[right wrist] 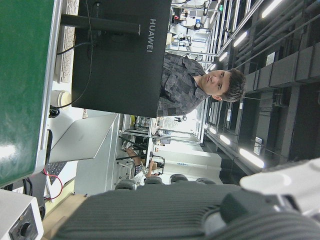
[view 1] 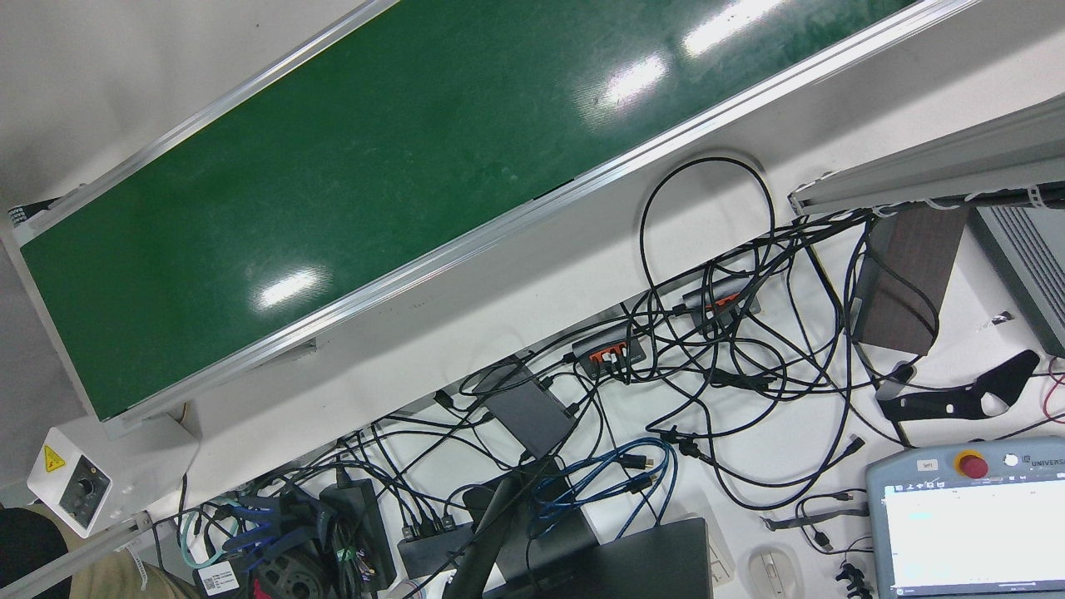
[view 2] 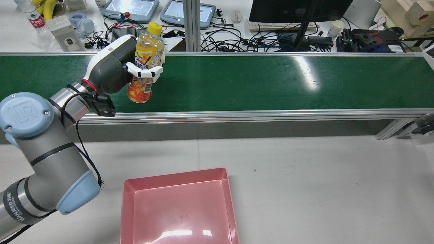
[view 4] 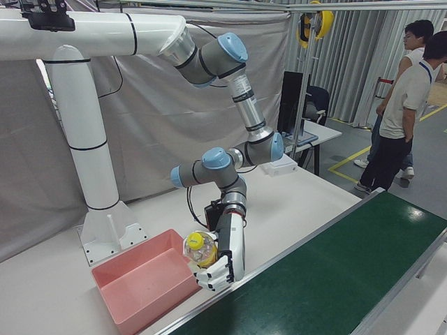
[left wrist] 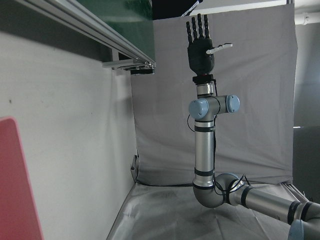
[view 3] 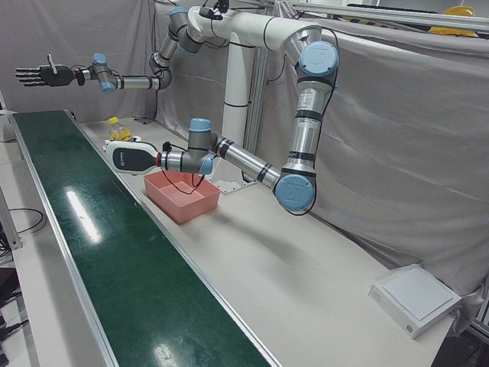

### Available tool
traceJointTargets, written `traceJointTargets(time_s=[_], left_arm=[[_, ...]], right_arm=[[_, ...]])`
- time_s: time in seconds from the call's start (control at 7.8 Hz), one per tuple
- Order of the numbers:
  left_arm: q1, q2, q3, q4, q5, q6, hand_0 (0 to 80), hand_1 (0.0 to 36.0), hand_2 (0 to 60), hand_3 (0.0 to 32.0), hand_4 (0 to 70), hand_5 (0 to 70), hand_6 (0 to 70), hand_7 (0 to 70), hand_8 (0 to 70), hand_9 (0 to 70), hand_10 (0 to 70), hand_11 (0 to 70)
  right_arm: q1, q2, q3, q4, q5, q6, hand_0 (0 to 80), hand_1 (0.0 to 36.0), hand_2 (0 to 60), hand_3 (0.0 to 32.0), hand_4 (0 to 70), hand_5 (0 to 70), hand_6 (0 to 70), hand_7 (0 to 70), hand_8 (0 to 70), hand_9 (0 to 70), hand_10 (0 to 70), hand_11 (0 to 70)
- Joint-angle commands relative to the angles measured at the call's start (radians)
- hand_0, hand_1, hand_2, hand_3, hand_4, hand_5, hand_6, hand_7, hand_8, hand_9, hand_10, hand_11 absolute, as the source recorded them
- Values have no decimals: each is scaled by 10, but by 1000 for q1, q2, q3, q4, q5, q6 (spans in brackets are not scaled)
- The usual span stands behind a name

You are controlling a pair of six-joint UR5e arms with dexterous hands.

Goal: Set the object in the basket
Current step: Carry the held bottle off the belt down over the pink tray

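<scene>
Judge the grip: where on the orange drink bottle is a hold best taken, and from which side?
Around the labelled middle, from the side, as the left hand holds it now. The orange drink bottle is tall, near upright, and narrowest there, so fingers can wrap it, leaving the base free above the green belt.

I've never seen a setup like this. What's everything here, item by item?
bottle: one, orange drink with a yellow cap, held above the belt's near edge
basket: one, pink, empty, on the white table
conveyor belt: one, green, across the station
monitor: one, black, on the desk beyond the belt
teach pendants: two, grey-blue, on that desk
cables: many, black and blue, tangled on the desk
people: at least two, standing past the belt's end
left hand: one, grey and white, closed around the bottle
right hand: one, black, raised high, fingers spread, holding nothing
</scene>
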Motion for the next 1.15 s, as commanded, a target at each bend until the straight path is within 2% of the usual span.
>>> traceJointTargets(time_s=[0.0, 0.26, 0.51, 0.64, 0.77, 0.9, 1.03], left_arm=[[114, 16, -59, 19, -3, 48, 507, 315, 600, 0, 507, 700, 538, 693, 700, 700, 700, 700], [177, 18, -65, 19, -3, 74, 518, 300, 600, 0, 493, 700, 510, 661, 689, 700, 700, 700], [226, 67, -68, 3, -11, 91, 523, 296, 600, 0, 502, 700, 499, 644, 678, 700, 700, 700], [245, 70, -70, 0, -11, 91, 519, 290, 600, 0, 483, 700, 486, 630, 668, 700, 700, 700], [263, 111, -76, -16, -11, 91, 520, 288, 600, 0, 474, 700, 471, 615, 659, 700, 700, 700], [280, 162, -116, -19, -12, 93, 529, 295, 600, 0, 492, 700, 474, 616, 658, 700, 700, 700], [286, 193, -154, -19, -12, 93, 541, 267, 600, 0, 486, 700, 444, 571, 610, 700, 672, 700]], right_arm=[[-1, 1, 0, 0, 0, 0, 0, 0, 0, 0, 0, 0, 0, 0, 0, 0, 0, 0], [1, 1, 0, 0, 0, 0, 0, 0, 0, 0, 0, 0, 0, 0, 0, 0, 0, 0], [1, -1, 0, 0, 0, 0, 0, 0, 0, 0, 0, 0, 0, 0, 0, 0, 0, 0], [-1, 1, 0, 0, 0, 0, 0, 0, 0, 0, 0, 0, 0, 0, 0, 0, 0, 0], [-1, 1, 0, 0, 0, 0, 0, 0, 0, 0, 0, 0, 0, 0, 0, 0, 0, 0], [1, 1, 0, 0, 0, 0, 0, 0, 0, 0, 0, 0, 0, 0, 0, 0, 0, 0], [-1, 1, 0, 0, 0, 0, 0, 0, 0, 0, 0, 0, 0, 0, 0, 0, 0, 0]])
